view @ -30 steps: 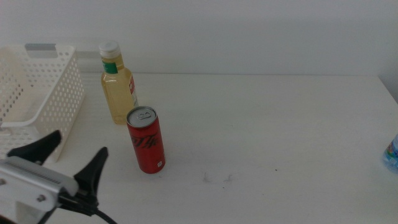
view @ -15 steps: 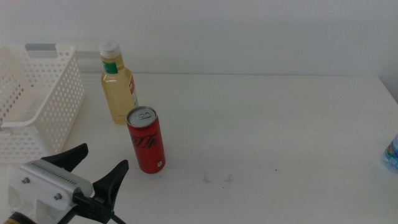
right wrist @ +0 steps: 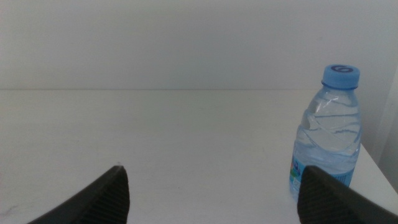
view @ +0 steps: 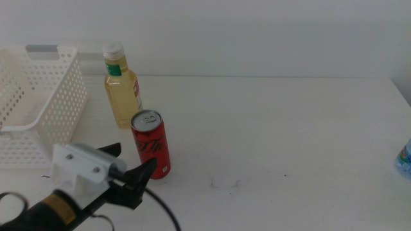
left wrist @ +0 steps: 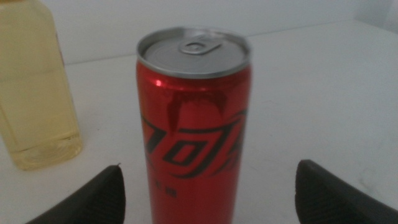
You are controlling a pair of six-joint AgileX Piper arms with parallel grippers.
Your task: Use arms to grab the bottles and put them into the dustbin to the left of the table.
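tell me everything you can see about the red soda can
The red soda can is a tall slim metal cylinder with a glossy red body, a dark slanted logo and a silver top whose pull tab lies flat, so it looks unopened. It stands upright on the white table, just in front of the yellowish bottle, apart from it. The open left gripper faces it, not touching.

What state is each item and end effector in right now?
Red can: upright, unopened, on table, not gripped.
Yellow bottle: upright, capped, behind the can.
Water bottle: upright, capped, near the table's right edge.
Basket: upright, nothing visible inside.
Left end effector: open, at the can.
Right end effector: open, waiting.
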